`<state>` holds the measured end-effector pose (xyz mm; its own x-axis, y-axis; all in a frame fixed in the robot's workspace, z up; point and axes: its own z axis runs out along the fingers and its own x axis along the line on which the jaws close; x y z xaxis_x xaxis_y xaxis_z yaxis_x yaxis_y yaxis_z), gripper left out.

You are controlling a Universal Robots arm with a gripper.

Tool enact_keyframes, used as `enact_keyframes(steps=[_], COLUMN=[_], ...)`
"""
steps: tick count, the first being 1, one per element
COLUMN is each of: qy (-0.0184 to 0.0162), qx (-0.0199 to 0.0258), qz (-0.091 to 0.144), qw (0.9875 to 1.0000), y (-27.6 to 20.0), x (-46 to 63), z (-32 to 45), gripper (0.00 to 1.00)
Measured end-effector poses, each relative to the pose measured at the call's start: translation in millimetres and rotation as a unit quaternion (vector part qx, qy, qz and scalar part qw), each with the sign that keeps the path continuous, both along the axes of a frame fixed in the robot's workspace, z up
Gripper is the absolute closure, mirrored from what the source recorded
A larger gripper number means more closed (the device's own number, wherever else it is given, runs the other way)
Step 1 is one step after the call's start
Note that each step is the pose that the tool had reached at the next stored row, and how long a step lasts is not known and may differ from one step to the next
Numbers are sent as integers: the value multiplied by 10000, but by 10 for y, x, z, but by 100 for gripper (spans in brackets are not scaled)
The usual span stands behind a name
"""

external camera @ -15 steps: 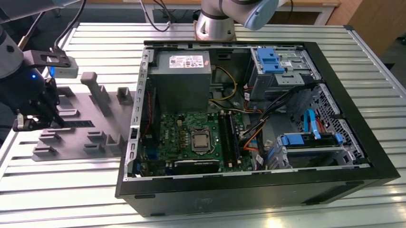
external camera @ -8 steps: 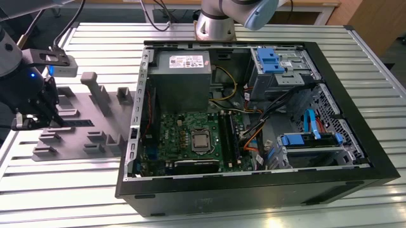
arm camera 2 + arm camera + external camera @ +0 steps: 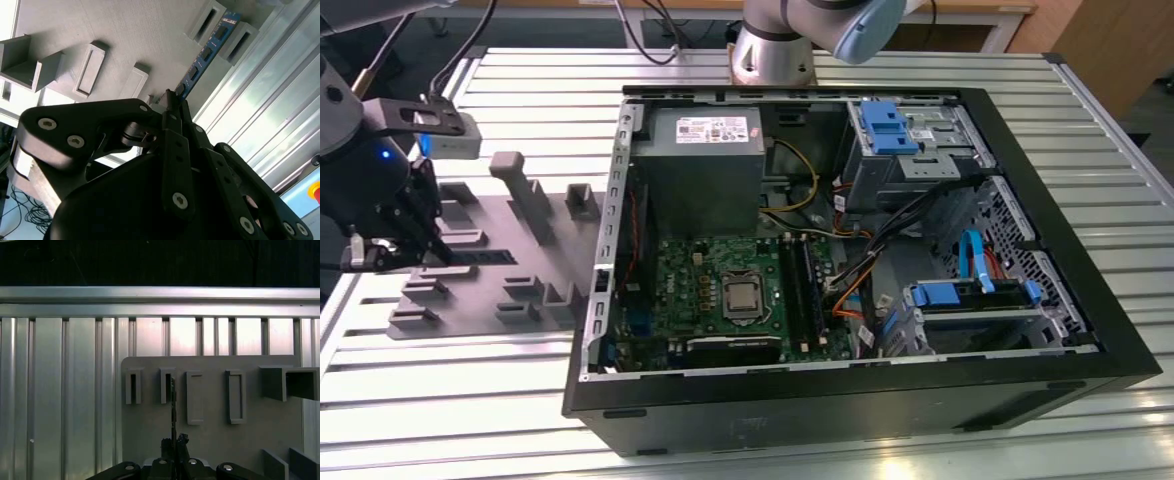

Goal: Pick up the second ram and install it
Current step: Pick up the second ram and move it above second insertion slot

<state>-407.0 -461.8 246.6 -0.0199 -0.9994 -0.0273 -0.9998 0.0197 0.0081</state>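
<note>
Gripper: black gripper (image 3: 403,250) on the arm, low over the exterior view's left end of the table, above the fixture plate; it also shows in both wrist views (image 3: 172,100) (image 3: 175,441).
Fingers: black, linked fingers (image 3: 176,131) drawn narrow, tips almost together, pinching the near end of the memory stick.
Second ram: thin, flat, blue-green circuit-board stick with dark chips (image 3: 207,52). It runs straight out from the fingertips. The first wrist view shows it edge-on as a dark sliver (image 3: 173,405).
Ram, near end: between the fingertips, touching both.
Ram, far end: between two slotted grey blocks (image 3: 207,22) (image 3: 241,35) in the second wrist view; in the first wrist view it is just beside one slotted block (image 3: 167,385).
Ram, seating: cannot tell whether it still rests in the fixture or is lifted clear.
Fixture plate: flat grey plastic plate with raised rectangular blocks (image 3: 480,225) (image 3: 150,430) (image 3: 140,30), lying on the table beside the computer case, on the exterior view's left.
Table: ribbed aluminium table of long slats (image 3: 454,400) (image 3: 65,390) (image 3: 270,100), carrying plate and case.
Computer case: black open tower case on its side (image 3: 854,400), well apart from the gripper, on the exterior view's right.
Motherboard: green board (image 3: 707,290) on the case floor, long black memory slots (image 3: 798,290) beside the processor socket.
Arm base: grey cylindrical robot base (image 3: 774,50) behind the case.
</note>
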Motion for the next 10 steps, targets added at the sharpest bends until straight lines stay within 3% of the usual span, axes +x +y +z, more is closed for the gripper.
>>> enact_keyframes(steps=[10], qy=[0], qx=[2], qz=[0], qw=[10000], y=[0], x=[0], z=[56], gripper=[86])
